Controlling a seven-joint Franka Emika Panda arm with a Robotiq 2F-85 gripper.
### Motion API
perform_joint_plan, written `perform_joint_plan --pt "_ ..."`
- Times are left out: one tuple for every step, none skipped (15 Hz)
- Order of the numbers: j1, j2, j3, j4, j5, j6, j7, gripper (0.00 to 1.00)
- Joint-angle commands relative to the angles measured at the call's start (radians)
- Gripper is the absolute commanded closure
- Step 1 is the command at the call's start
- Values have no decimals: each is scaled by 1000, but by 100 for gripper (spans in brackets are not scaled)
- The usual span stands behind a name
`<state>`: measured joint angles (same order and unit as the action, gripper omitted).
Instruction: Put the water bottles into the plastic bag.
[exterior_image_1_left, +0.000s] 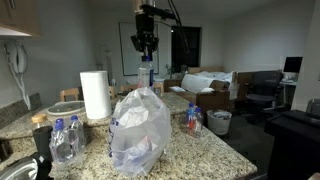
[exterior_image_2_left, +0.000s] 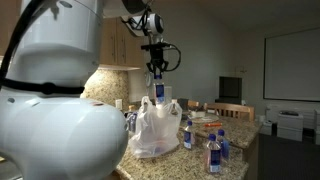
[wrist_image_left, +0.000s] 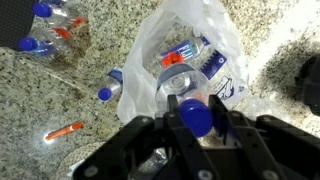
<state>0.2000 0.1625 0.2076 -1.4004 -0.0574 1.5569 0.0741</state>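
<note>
My gripper (wrist_image_left: 196, 100) is shut on the blue cap of a water bottle (wrist_image_left: 197, 120). It holds the bottle upright in the air above the open mouth of the translucent white plastic bag (wrist_image_left: 215, 45). In both exterior views the gripper (exterior_image_1_left: 146, 58) (exterior_image_2_left: 157, 72) hangs over the bag (exterior_image_1_left: 140, 130) (exterior_image_2_left: 153, 130) with the bottle (exterior_image_1_left: 146, 75) (exterior_image_2_left: 158, 90) below it. One bottle (wrist_image_left: 185, 55) lies inside the bag. Another bottle (wrist_image_left: 110, 85) stands beside the bag. More bottles (wrist_image_left: 48, 28) (exterior_image_1_left: 64, 140) sit off to one side.
A paper towel roll (exterior_image_1_left: 95, 95) stands behind the bag on the granite counter (exterior_image_1_left: 215, 150). More bottles (exterior_image_2_left: 213, 153) and one by the counter edge (exterior_image_1_left: 192, 120) stand near the bag. A small orange item (wrist_image_left: 64, 130) lies on the counter.
</note>
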Motion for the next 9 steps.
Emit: perform_joint_plan --pt "0 108 -13 71 66 -91 -19 86" --pt "-4 126 -18 66 84 -115 -18 86" --pt "-5 141 -22 64 97 -133 -18 62" --pt "-8 143 -29 43 104 -127 -12 39" --pt "-10 138 -34 27 111 -116 -12 38" --pt "-14 110 -39 -6 117 -92 -18 36" --pt "-16 83 -43 -34 121 -72 -19 30" --pt "-25 33 -39 -87 119 -34 -28 24" --pt "-20 18 -48 -95 119 -26 -29 17"
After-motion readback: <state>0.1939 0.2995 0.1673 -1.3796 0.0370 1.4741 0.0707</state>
